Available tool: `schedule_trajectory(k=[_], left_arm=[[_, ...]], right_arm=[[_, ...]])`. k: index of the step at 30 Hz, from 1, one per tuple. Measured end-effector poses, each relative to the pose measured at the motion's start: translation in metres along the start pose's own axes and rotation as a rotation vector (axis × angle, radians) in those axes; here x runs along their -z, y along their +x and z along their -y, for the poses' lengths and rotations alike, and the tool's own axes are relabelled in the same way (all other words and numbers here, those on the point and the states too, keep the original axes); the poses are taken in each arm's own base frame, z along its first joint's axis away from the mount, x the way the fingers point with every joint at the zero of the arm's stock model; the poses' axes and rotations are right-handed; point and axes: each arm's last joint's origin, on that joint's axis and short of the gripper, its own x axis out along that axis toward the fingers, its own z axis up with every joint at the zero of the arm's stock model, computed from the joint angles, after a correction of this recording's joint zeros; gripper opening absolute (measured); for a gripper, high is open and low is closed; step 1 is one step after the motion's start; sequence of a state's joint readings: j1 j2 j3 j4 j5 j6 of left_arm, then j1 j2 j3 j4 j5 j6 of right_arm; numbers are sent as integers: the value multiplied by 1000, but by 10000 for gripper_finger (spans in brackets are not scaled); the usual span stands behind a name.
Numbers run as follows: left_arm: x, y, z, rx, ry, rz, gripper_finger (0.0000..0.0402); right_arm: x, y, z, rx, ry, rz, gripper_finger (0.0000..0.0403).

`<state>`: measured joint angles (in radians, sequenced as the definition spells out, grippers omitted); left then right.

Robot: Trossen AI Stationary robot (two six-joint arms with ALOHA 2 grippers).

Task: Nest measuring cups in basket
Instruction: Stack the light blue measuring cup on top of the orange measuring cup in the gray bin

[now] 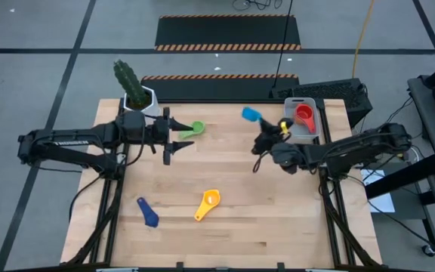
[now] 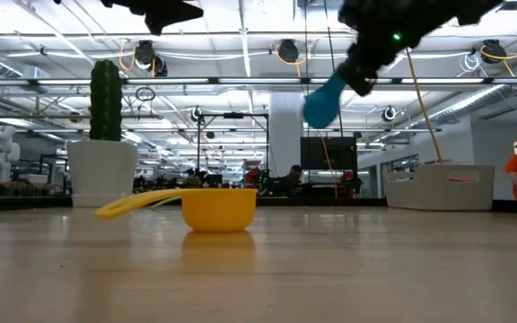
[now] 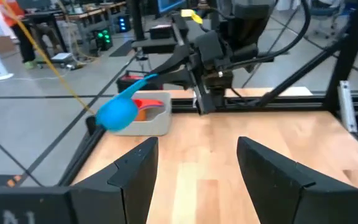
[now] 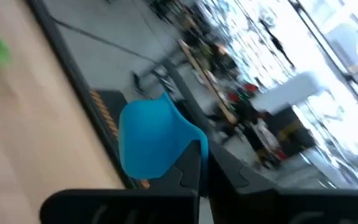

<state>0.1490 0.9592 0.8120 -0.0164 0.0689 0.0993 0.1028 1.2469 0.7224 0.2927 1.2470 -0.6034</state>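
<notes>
Aloft, right gripper point(image 1: 266, 130) jaws pinching light blue cup point(image 1: 250, 114), apparently near basket point(image 1: 306, 134).

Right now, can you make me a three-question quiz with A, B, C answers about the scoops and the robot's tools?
1. Where is the red cup?
A. In the basket
B. Beside the cactus
C. On the floor

2. What colour is the cup in the right tool?
A. Orange
B. Green
C. Light blue

3. How is the left tool?
A. Shut on a cup
B. Open, holding nothing
C. Resting in the basket

Answers:
1 A: red shows inside the grey bin in the high view.
2 C: the light blue cup hangs by its handle from the shut right tool, off the table.
3 B: its fingers stand apart with only bare table between them.
</notes>
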Motion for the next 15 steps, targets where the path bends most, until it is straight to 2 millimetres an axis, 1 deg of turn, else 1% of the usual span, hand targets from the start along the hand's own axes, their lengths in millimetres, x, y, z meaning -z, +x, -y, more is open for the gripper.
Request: schedule_trajectory(k=[4,6,8,12,15], left_arm=[[1,0,-9,-39,-2,1,221],[0,0,-13,-52,-4,9,221],[0,-1,-15,-57,-9,14,221],[1,-1,-17,-35,-29,12,221],[1,-1,-16,5,-44,14,220]], right_arm=[[21,1,7,42,-27,-42,0],[29,3,12,56,20,-53,0],[37,6,15,32,84,-44,0],[45,13,19,-24,188,-23,0],[44,17,24,7,172,-46,0]])
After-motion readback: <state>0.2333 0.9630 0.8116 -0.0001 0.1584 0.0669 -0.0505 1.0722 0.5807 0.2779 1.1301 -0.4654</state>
